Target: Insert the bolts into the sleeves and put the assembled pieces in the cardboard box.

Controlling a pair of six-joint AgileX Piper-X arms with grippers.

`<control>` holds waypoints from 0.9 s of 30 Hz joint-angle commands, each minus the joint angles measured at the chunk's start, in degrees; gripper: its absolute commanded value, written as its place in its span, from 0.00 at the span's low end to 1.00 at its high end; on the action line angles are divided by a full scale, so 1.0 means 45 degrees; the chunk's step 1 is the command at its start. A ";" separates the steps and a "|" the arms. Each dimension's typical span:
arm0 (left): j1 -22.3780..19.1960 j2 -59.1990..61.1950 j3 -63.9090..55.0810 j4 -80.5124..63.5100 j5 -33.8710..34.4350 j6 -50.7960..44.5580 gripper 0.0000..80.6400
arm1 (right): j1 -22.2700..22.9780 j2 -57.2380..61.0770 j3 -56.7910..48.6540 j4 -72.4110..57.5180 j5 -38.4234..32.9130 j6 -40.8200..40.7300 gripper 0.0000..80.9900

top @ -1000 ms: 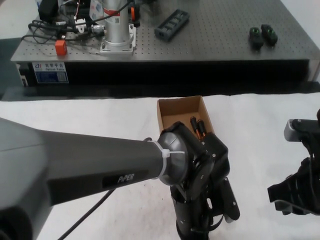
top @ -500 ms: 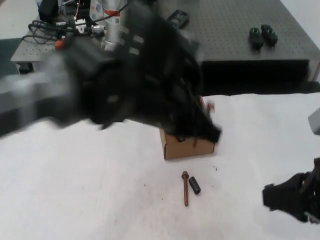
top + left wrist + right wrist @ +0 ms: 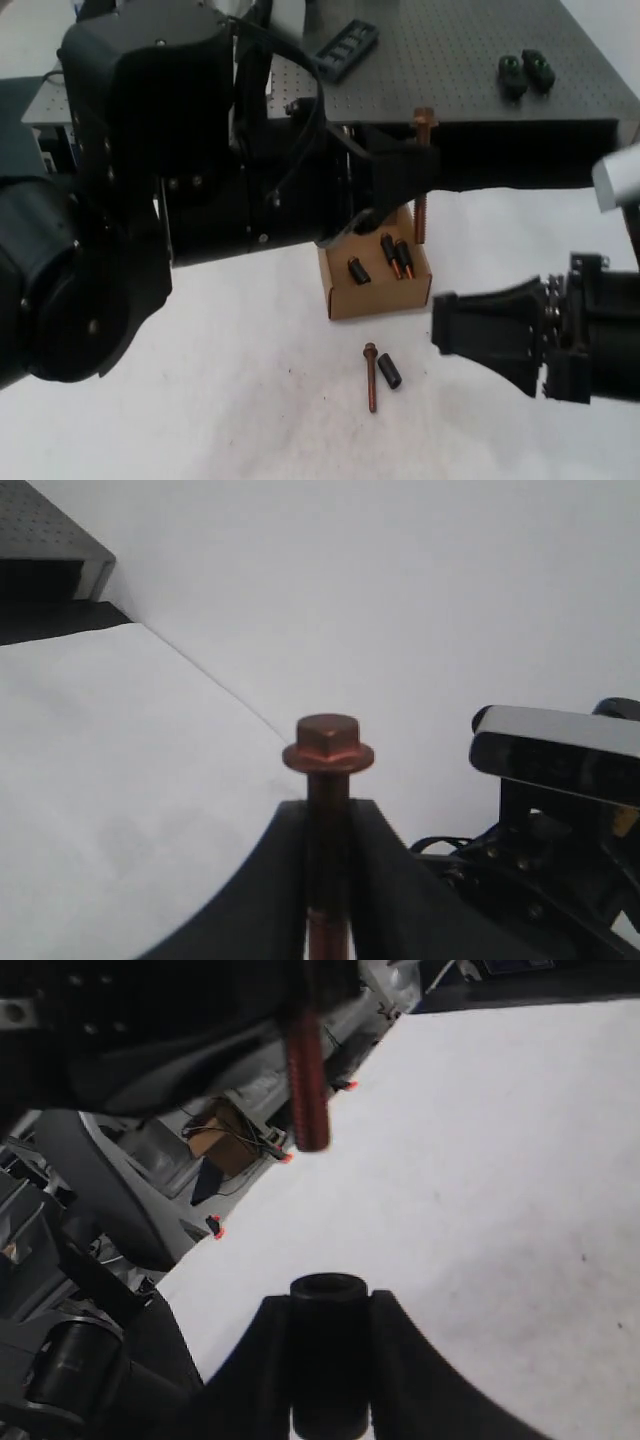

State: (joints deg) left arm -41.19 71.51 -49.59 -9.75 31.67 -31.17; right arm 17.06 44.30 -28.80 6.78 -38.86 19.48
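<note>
My left gripper (image 3: 412, 172) (image 3: 327, 825) is shut on a copper bolt (image 3: 421, 190) (image 3: 327, 755), held upright with its hex head on top, just above the cardboard box (image 3: 378, 290). My right gripper (image 3: 447, 325) (image 3: 328, 1335) is shut on a black sleeve (image 3: 328, 1350) and sits low, right of the box. In the right wrist view the held bolt (image 3: 308, 1090) hangs above and beyond the sleeve, apart from it. The box holds three bolt-and-sleeve pieces (image 3: 398, 256). A loose bolt (image 3: 371, 377) and sleeve (image 3: 388, 371) lie on the white cloth before the box.
Behind the cloth stands a perforated metal bench (image 3: 470, 90) carrying a black tray (image 3: 343, 45), two black round parts (image 3: 525, 70) and cables at the far left. The left arm's bulky body (image 3: 150, 190) covers the left half of the scene. The right arm's wrist (image 3: 560, 755) is close by.
The left arm rose from low in front of the box and now holds a bolt upright above it. The right gripper came in from the right edge toward the box.
</note>
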 commanded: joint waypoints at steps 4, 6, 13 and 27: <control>0.0028 -0.0161 -0.0052 -0.0443 0.0392 -0.0234 0.01 | 0.0098 0.0037 -0.0045 -0.0757 -0.0143 0.0103 0.06; 0.0028 -0.0161 -0.0052 -0.0443 0.0600 -0.0234 0.01 | 0.0098 0.0091 -0.0045 -0.1067 -0.0143 0.0134 0.06; 0.0028 -0.0161 -0.0052 -0.0534 0.1109 -0.0267 0.01 | 0.0098 0.0542 -0.0045 -0.1994 -0.0054 0.0295 0.06; 0.0028 -0.0161 -0.0052 -0.0534 0.1134 -0.0266 0.01 | 0.0098 0.0538 -0.0045 -0.3150 0.0896 0.0295 0.06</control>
State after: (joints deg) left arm -41.19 71.51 -49.59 -11.07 36.13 -31.54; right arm 17.46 46.73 -28.80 -5.28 -36.05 20.73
